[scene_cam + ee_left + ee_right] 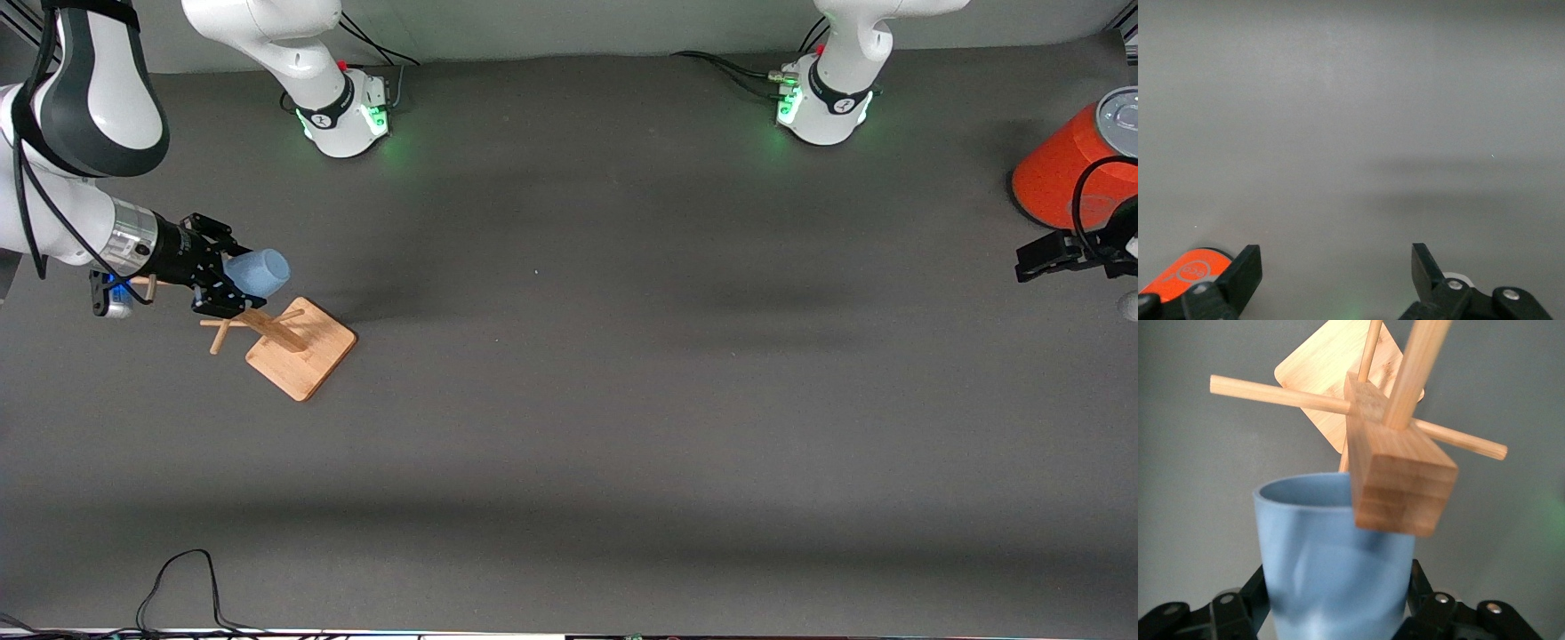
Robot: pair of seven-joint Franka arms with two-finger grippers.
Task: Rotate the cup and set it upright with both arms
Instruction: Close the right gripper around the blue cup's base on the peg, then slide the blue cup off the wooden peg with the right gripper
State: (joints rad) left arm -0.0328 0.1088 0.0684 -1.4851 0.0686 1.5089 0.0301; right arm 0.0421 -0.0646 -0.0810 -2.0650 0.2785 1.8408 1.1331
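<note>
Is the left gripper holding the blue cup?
No: the left gripper is open with only bare table between its fingers, while the cup sits pinched in the right gripper.

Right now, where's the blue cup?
In the front view the cup is at the right arm's end of the table, lying sideways in the right gripper at the top of the wooden rack; its wall looks round.

In the right wrist view the wooden rack's post [1401, 477] hides part of the cup's rim [1313, 488], and the cup [1335, 567] is cut off at the frame edge. The right gripper's fingers [1421, 583] are partly covered by it. In the front view, the orange cylinder [1062, 169] is cut by the edge.
</note>
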